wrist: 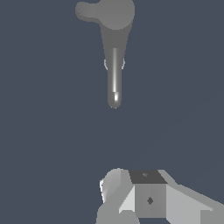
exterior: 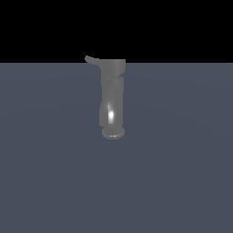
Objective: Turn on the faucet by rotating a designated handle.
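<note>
Fingers [wrist: 151, 199] nearest, spread unclear, well apart from upright faucet [exterior: 112, 98], handle [exterior: 91, 59] untouched

place: simulator render | cues: flat slate floor [exterior: 54, 182] (untextured), black backdrop

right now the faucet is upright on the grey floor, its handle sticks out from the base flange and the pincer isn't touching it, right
Not quite: the handle sticks out from the top cap of the faucet, not the base flange, as the exterior view shows. The rest holds; the pincer is apart from it.
</note>
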Controlling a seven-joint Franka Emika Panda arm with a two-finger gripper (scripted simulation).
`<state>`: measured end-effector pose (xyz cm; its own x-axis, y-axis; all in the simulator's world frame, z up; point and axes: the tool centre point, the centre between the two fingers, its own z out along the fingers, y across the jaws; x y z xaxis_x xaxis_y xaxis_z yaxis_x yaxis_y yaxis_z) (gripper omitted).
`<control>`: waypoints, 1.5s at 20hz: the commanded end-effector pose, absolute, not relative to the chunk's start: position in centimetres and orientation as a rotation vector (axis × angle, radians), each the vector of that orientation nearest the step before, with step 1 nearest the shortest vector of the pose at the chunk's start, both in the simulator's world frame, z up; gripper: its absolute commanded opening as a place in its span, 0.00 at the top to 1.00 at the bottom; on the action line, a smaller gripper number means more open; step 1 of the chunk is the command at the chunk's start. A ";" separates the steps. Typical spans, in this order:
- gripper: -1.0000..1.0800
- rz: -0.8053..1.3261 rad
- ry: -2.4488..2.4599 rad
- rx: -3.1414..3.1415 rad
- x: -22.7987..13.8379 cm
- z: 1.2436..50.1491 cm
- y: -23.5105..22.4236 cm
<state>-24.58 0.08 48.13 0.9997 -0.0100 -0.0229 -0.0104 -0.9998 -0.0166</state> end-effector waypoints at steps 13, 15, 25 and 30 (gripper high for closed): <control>1.00 0.039 0.121 -3.101 -23.0 48.1 0.2; 1.00 0.042 0.159 -3.093 -22.4 48.0 0.3; 1.00 0.067 0.457 -3.021 -17.8 47.0 1.0; 1.00 0.087 0.641 -2.971 -15.0 46.1 1.5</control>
